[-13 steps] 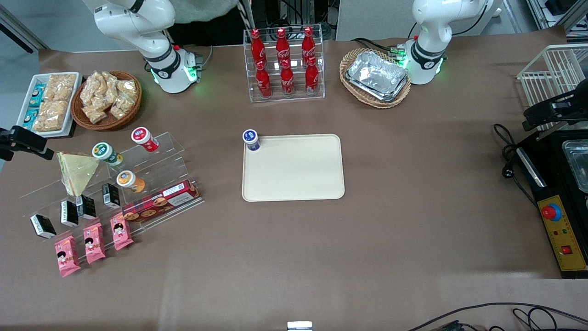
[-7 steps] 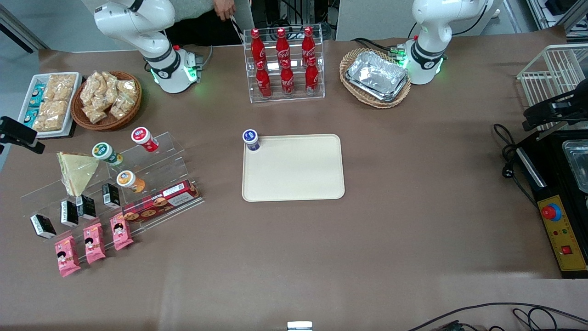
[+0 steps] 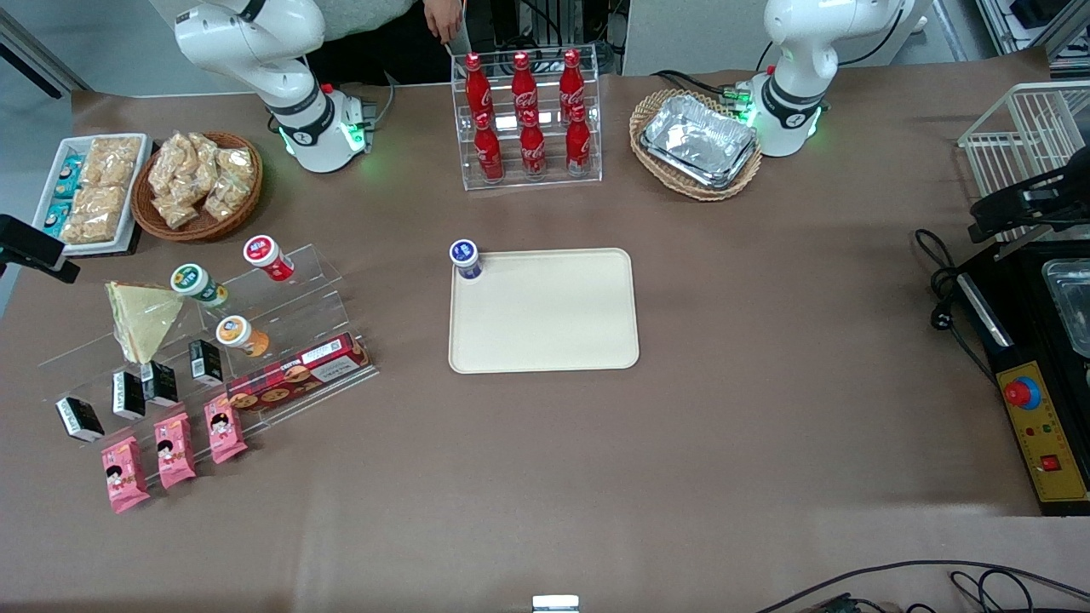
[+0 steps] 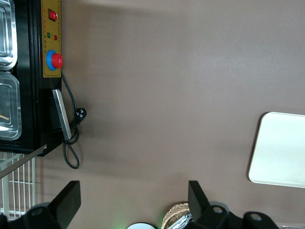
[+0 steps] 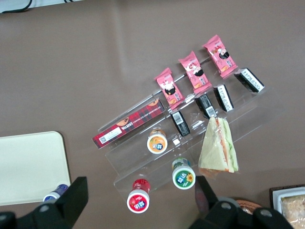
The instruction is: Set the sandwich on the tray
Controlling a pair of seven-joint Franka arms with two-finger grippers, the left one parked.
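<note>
The sandwich (image 3: pixel 143 319), a pale triangle in clear wrap, leans on the clear stepped stand (image 3: pixel 289 298) at the working arm's end of the table. In the right wrist view the sandwich (image 5: pixel 218 148) shows its red, green and orange filling edge. The cream tray (image 3: pixel 545 311) lies flat mid-table, also seen as the tray (image 5: pixel 28 164) from the wrist. My gripper (image 5: pixel 140 198) hangs high above the stand's edge, open, nothing held between its fingers (image 5: pixel 72 193). In the front view the gripper (image 3: pixel 34 249) sits at the table's end, slightly farther from the camera than the sandwich.
A blue-capped bottle (image 3: pixel 466 258) stands on the tray's corner. The stand carries a red-capped bottle (image 3: pixel 267 256), a green-capped one (image 3: pixel 197 283), an orange-capped one (image 3: pixel 241 335), black boxes (image 3: pixel 140 387), a cookie box (image 3: pixel 298 372) and pink packets (image 3: pixel 174 449). A snack basket (image 3: pixel 197 185) and cola rack (image 3: pixel 526 119) stand farther back.
My gripper has drifted outward toward the working arm's table end and slightly away from the front camera. A person's hand has appeared near the cola rack. The sandwich has not moved.
</note>
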